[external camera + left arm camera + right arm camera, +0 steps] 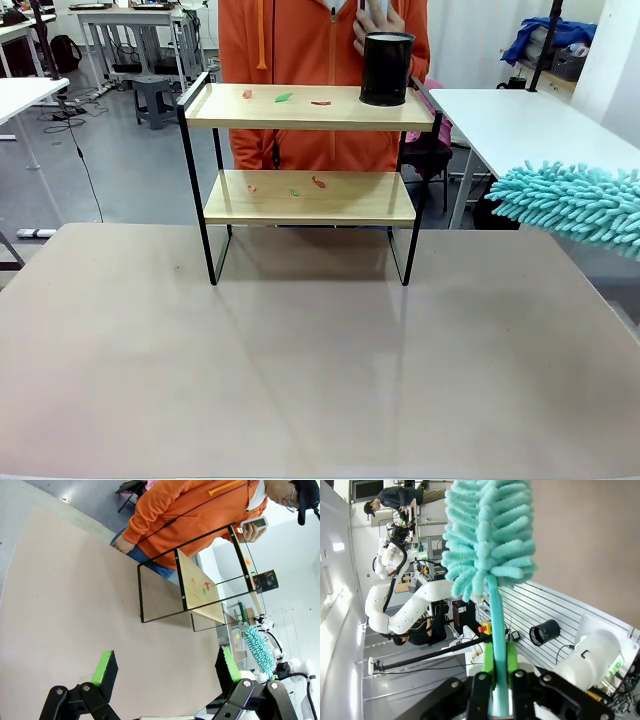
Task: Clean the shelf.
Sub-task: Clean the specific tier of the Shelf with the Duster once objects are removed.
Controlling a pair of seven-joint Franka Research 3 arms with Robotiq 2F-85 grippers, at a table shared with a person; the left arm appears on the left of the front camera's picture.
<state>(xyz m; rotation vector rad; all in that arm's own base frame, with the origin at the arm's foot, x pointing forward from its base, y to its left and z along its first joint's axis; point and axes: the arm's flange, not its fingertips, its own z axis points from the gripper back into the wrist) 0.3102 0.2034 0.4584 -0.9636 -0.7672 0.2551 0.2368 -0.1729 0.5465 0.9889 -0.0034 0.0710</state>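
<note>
The shelf (300,108) stands at the far middle of the table, with small red and green scraps on both wooden boards. A black cup (386,68) rests on the right end of its top board. A fluffy teal duster (570,205) reaches in from the right edge, level with the lower board and apart from the shelf. My right gripper (499,672) is shut on the duster's teal handle, and the duster head (490,535) points away from it. My left gripper (166,666) hangs open and empty above the table, well short of the shelf (200,585).
A person in an orange jacket (300,50) stands right behind the shelf, holding a phone (256,524). The tan table (300,370) spreads bare in front of the shelf. White tables (530,115) stand to the right and far left.
</note>
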